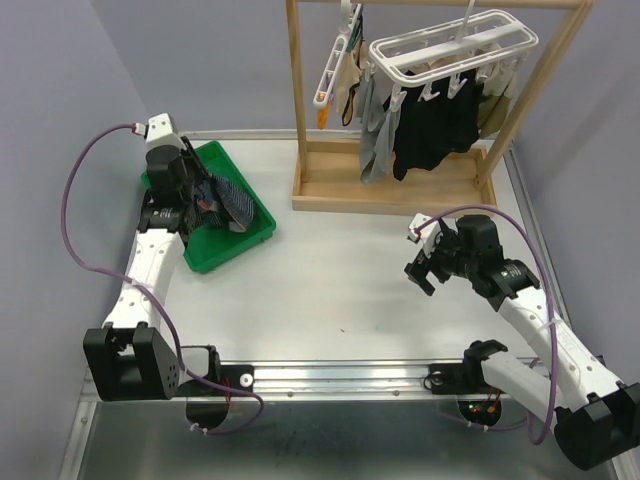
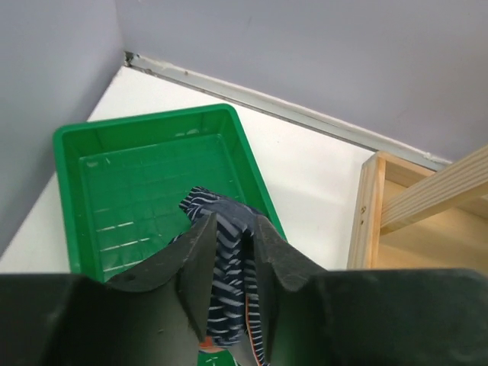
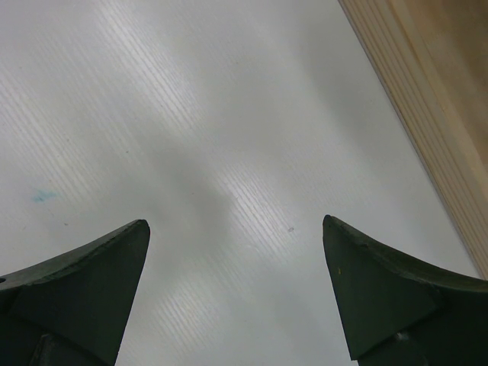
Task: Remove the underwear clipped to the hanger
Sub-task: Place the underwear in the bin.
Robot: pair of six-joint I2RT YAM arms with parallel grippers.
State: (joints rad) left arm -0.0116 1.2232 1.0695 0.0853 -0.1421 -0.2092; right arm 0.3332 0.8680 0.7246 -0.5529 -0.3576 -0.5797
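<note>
From above, I see my left arm bent over the green tray [image 1: 258,236]. The left claw [image 1: 197,196] is opening, with the striped underwear [image 1: 233,204] in the tray. More underwear [image 1: 435,135] hangs clipped on the hanger [image 1: 450,48].

The left wrist view shows the narrow jaws part open in front of the cloth.

In the right wrist view the right claw [image 3: 236,225] is spread wide above the table [image 3: 229,114].

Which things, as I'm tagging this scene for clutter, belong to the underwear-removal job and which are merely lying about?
Job: striped underwear in the tray; hanging underwear; white clip hanger; narrow side hanger; green tray.
Lying about: wooden rack; right gripper, open over the table.
</note>
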